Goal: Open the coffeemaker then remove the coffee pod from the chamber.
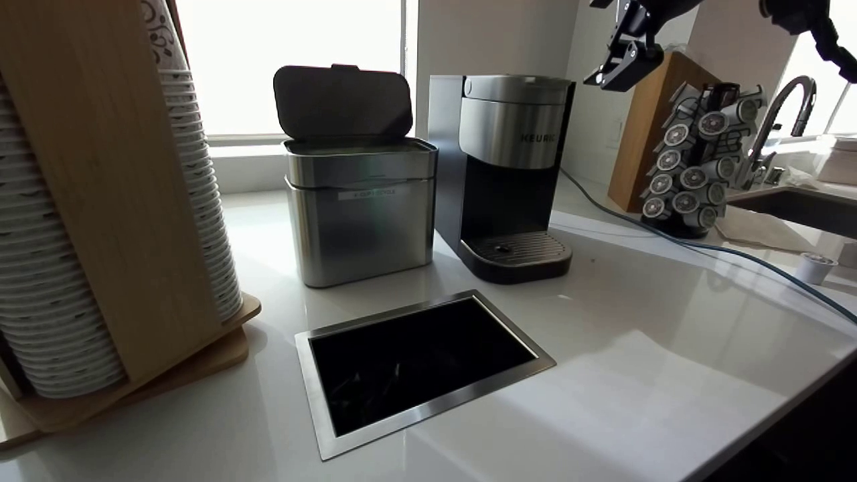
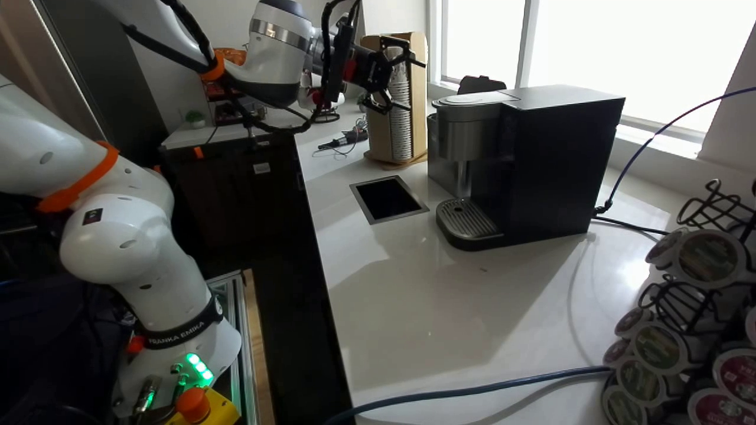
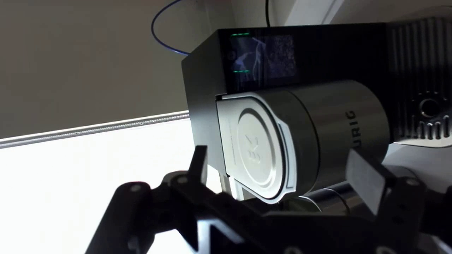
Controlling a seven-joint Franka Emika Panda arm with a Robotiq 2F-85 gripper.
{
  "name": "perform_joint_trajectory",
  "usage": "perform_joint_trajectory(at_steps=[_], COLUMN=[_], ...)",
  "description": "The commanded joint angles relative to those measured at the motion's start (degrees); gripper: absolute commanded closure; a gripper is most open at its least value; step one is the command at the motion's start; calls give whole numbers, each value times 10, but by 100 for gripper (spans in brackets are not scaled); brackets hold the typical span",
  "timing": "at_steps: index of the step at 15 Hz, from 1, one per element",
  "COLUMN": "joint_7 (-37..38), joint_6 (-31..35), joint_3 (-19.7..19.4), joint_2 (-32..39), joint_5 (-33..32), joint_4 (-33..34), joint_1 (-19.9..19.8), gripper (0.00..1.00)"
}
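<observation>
The silver and black Keurig coffeemaker stands on the white counter and shows in both exterior views. Its lid is shut, with the front lip facing my gripper in the wrist view. The chamber and any pod inside it are hidden. My gripper is open and empty, held in the air in front of the coffeemaker at about lid height. In the wrist view the fingers are spread wide, with the lid and upper front beyond them, apart from them. The gripper also shows at the top of an exterior view.
A steel K-cup recycle bin with raised lid stands beside the coffeemaker. A metal-framed counter opening lies in front. A wooden cup holder, a pod rack, a loose pod and a blue cable are around.
</observation>
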Motion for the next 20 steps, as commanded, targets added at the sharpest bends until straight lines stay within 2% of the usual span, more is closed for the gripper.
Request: perform_joint_trajectory(at_steps=[1, 3, 5, 9, 14, 20], joint_7=[1, 0, 23, 76, 113, 125], joint_6=[-9, -8, 23, 28, 19, 22], joint_3=[-33, -42, -45, -57, -69, -83], joint_2=[6, 13, 33, 58, 93, 129], joint_5=[-17, -21, -63, -139, -161, -157], joint_4=[2, 2, 11, 27, 49, 82], joint_1=[33, 37, 37, 49, 62, 58], gripper=[0, 0, 0, 0, 0, 0])
